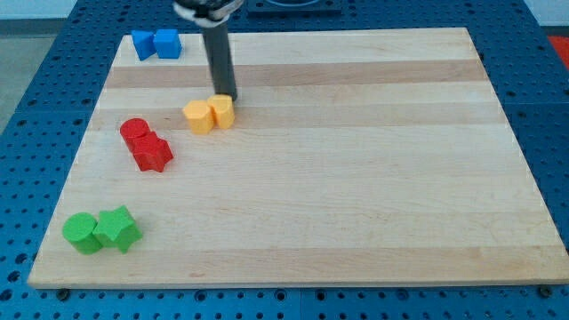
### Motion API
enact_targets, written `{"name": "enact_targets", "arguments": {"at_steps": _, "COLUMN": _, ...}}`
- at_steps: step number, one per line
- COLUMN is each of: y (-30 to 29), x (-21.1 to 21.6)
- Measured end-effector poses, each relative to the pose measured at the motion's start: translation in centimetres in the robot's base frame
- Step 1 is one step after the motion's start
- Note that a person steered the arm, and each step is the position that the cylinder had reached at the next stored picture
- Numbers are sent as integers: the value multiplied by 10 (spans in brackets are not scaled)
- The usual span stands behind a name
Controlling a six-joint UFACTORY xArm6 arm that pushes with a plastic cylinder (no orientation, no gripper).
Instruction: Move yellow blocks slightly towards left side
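On the table [356, 178], two blue blocks [156, 44] sit at the view's top left, two red blocks [145, 144] and two green blocks [101, 231] down the left side. I have no pincer, just a rod; my tip [226, 94] is just behind the right block of the two yellow blocks [210, 114], which lie touching, above and right of the red ones.

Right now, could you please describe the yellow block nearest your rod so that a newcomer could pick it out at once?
Start at the wooden board and go to its upper-left part, where two yellow blocks touch below the two blue blocks. The one you want is the right yellow block, directly in front of my tip. Unlike the left yellow block, it sits against the dark rod.
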State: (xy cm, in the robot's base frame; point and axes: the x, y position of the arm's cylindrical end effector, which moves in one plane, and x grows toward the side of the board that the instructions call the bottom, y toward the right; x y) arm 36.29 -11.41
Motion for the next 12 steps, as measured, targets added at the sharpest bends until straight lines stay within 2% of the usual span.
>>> {"name": "enact_targets", "arguments": {"at_steps": 1, "y": -10, "x": 16}}
{"name": "enact_targets", "arguments": {"at_steps": 2, "y": -6, "x": -11}}
{"name": "enact_targets", "arguments": {"at_steps": 3, "y": 23, "x": -6}}
{"name": "enact_targets", "arguments": {"at_steps": 4, "y": 47, "x": 24}}
{"name": "enact_targets", "arguments": {"at_steps": 7, "y": 26, "x": 42}}
{"name": "enact_targets", "arguments": {"at_steps": 8, "y": 48, "x": 42}}
{"name": "enact_targets", "arguments": {"at_steps": 9, "y": 61, "x": 69}}
{"name": "enact_targets", "arguments": {"at_steps": 10, "y": 55, "x": 88}}
{"name": "enact_targets", "arguments": {"at_steps": 12, "y": -11, "x": 57}}
